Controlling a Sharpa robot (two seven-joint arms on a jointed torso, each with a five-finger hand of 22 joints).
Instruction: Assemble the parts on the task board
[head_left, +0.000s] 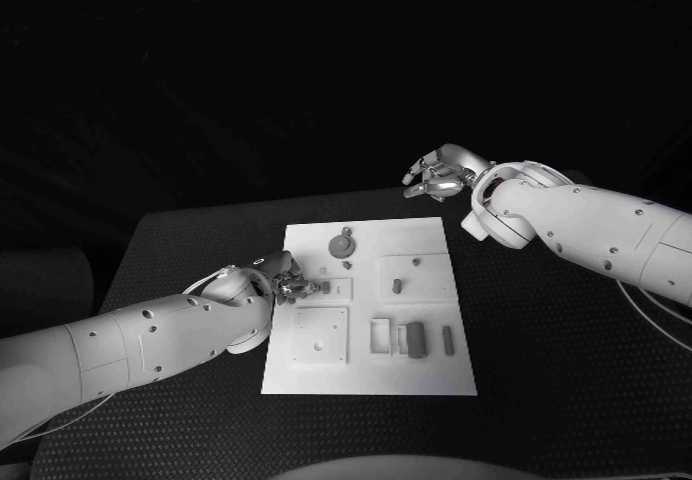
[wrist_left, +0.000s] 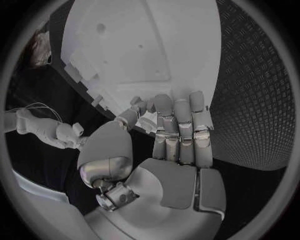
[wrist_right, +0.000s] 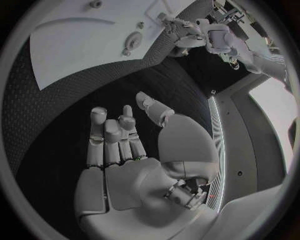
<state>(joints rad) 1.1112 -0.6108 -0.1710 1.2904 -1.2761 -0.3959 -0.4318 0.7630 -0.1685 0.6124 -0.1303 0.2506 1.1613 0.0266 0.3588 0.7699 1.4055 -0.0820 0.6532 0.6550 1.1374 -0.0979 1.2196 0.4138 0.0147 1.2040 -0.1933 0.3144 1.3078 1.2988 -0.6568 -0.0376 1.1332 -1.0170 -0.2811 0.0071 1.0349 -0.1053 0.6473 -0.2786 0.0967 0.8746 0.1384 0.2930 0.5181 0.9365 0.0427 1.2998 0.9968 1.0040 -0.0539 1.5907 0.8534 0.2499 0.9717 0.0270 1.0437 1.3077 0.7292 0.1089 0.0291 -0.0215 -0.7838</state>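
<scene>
The white board (head_left: 369, 300) lies mid-frame on the dark worktop (head_left: 548, 400). Grey parts rest on it: a round one (head_left: 342, 246) near its upper edge and long bars (head_left: 415, 339) at its lower right. The left hand (head_left: 283, 280) sits at the board's left edge, centre-left of the frame, fingers extended over the board's rim in the left wrist view; whether it pinches anything I cannot tell. The right hand (head_left: 437, 175) hovers past the board's upper right corner, fingers partly curled, holding nothing, above bare worktop.
</scene>
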